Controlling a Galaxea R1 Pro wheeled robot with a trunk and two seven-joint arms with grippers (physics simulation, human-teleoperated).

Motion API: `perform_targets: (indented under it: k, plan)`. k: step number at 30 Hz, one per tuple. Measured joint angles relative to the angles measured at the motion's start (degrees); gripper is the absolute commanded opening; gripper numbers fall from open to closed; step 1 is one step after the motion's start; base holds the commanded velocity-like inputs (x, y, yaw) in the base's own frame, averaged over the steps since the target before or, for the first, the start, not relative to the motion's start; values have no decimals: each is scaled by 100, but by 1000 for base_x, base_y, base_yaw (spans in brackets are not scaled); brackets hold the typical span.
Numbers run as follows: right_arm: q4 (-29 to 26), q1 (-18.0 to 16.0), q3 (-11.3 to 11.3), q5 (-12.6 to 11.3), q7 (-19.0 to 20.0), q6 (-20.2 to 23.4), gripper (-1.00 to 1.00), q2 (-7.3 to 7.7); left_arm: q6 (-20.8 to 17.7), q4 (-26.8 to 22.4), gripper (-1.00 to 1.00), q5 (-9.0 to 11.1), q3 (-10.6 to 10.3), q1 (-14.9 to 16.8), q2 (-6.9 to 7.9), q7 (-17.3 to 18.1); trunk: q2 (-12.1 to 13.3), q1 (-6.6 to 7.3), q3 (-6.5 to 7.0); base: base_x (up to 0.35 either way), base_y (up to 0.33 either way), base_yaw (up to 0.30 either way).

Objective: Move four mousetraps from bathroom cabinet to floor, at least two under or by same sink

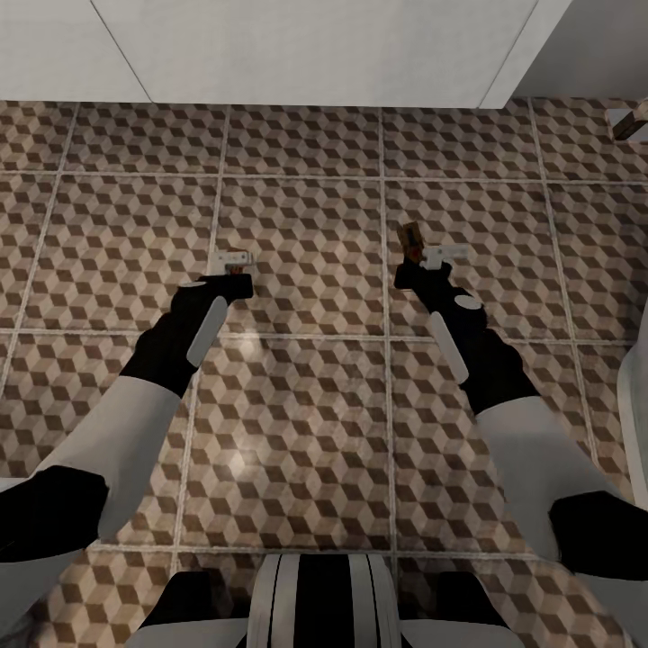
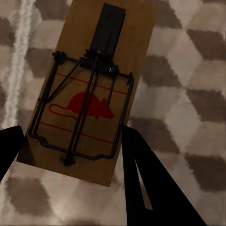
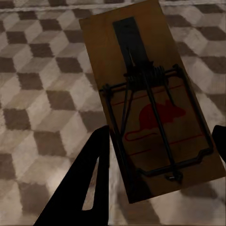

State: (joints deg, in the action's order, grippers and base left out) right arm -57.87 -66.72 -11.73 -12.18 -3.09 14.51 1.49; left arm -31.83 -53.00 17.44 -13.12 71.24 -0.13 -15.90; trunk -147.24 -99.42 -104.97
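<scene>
I look down on the bathroom floor (image 1: 306, 225) with its brown and beige cube tiles. My left gripper (image 1: 236, 263) is shut on a mousetrap (image 1: 234, 258), seen edge-on in the head view. In the left wrist view that mousetrap (image 2: 92, 89) is a tan board with a dark wire spring and a red mouse print, sitting between my black fingers (image 2: 155, 188). My right gripper (image 1: 425, 255) is shut on a second mousetrap (image 1: 409, 239), which the right wrist view shows as a tan board (image 3: 150, 94) tilted above the tiles. The sink's white vanity (image 1: 315, 45) stands just ahead. The cabinet is out of view.
A small tan and white object (image 1: 630, 121) lies on the floor at the far right, near the vanity's corner. A white curved edge (image 1: 634, 405) borders the right side. My dark base (image 1: 315, 598) shows at the bottom. Open tiles stretch between the grippers and the vanity.
</scene>
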Motion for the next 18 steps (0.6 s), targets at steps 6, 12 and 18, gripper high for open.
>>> perform_targets:
  k: [6,12,18]
  plan:
    - [355,-267,-14,246,57,-302,-100,-214,568,34,-100,-1,2,34,12,8,0,0,0,0,0,0]
    - [362,-285,-18,268,168,-328,-100,-228,626,-457,-100,-3,15,36,115,23,0,0,0,0,0,0]
    - [362,-280,-31,271,369,-337,-100,-203,608,-1499,-100,1,-31,36,180,23,0,0,0,0,0,0]
